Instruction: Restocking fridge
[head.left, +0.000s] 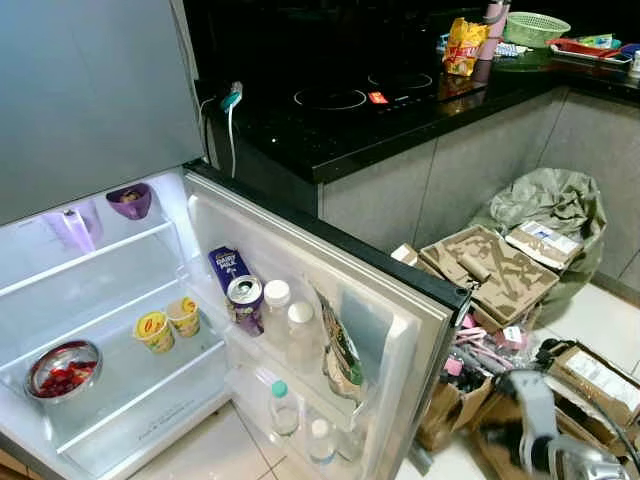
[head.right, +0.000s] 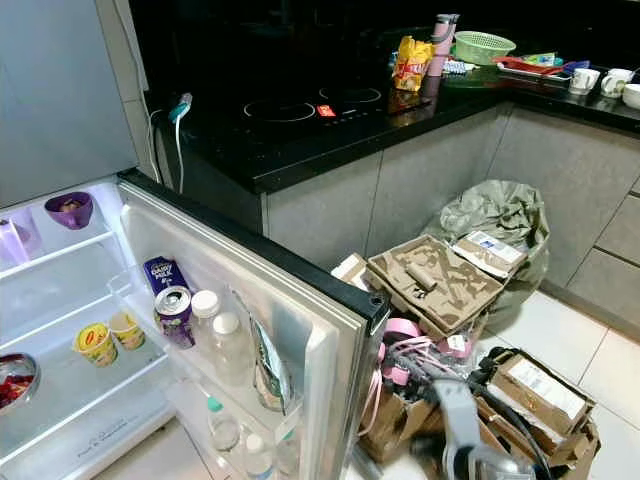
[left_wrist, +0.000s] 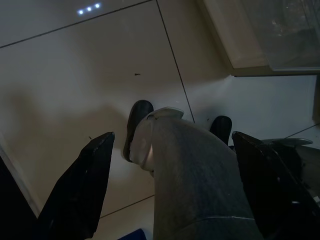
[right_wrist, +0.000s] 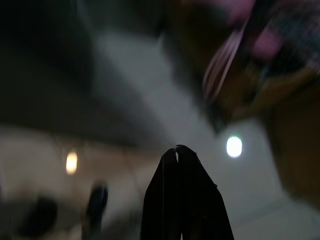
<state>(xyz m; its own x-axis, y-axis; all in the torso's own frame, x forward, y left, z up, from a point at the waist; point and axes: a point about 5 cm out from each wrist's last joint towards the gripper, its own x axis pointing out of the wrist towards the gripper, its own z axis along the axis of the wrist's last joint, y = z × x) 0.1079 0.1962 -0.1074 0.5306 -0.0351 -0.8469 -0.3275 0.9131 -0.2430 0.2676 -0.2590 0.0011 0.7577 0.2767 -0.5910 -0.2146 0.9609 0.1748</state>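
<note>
Glossy white fridge door (head.left: 400, 330) stands open, its shelf holding a round can (head.left: 244, 296); right gripper (right_wrist: 176, 150), fingers pressed together, hangs well right of it; left gripper (left_wrist: 170, 145) spread wide

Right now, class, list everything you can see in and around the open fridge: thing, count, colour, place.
Fridge door: one, silver, swung open.
Purple can: one, door shelf.
Chocolate pack: one, blue-purple, behind the can.
Clear bottles: two, white caps, door shelf beside the can.
Small bottles: at least two, lower door shelf.
Yellow cups: two, glass shelf inside.
Metal bowl: one, red contents, lower left shelf.
Purple bowl: one, top shelf.
Snack bag: one, yellow-red, black counter.
Green basket: one, counter.
Cardboard tray: one, brown, on the floor pile.
Left gripper: jaws open, over floor.
Right gripper: jaws shut, hanging low.
</note>
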